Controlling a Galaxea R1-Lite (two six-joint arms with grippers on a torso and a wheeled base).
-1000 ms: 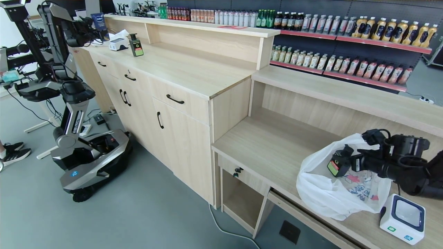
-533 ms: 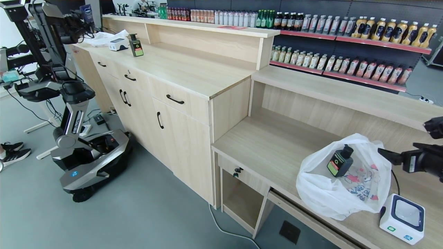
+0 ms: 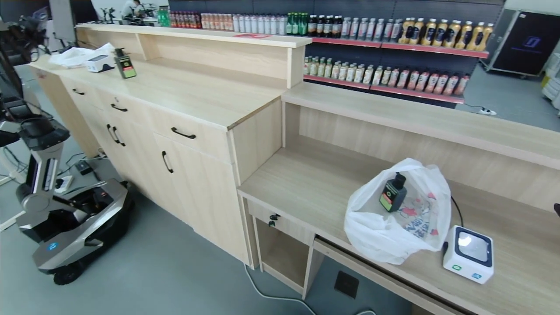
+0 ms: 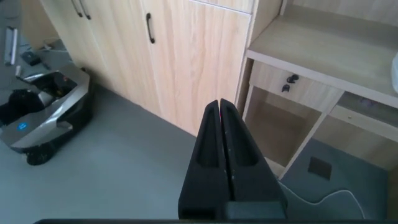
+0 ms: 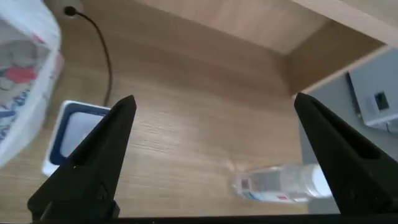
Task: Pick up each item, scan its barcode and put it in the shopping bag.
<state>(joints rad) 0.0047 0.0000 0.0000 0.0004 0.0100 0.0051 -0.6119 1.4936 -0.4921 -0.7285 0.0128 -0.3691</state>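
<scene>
A white shopping bag (image 3: 396, 227) stands open on the low wooden counter (image 3: 315, 179), and a dark bottle with a red-green label (image 3: 393, 193) sits upright inside it. To the bag's right lies the white barcode scanner (image 3: 469, 253). My right gripper (image 5: 216, 102) is open wide above the counter, empty. Under it a clear bottle (image 5: 283, 183) stands upright, with the scanner (image 5: 74, 134) and the bag's edge (image 5: 25, 81) off to one side. My left gripper (image 4: 222, 124) is shut and empty, hanging over the grey floor in front of the cabinets.
Another robot (image 3: 57, 210) stands on the floor at the left by the tall counter, which carries a second bag, scanner and bottle (image 3: 124, 65). Shelves of drinks (image 3: 372, 52) line the back wall. A black cable (image 3: 455, 205) runs behind the bag.
My right gripper let go of the dark bottle inside the bag and drew back to the right, out of the head view. The head camera has turned to the right.
</scene>
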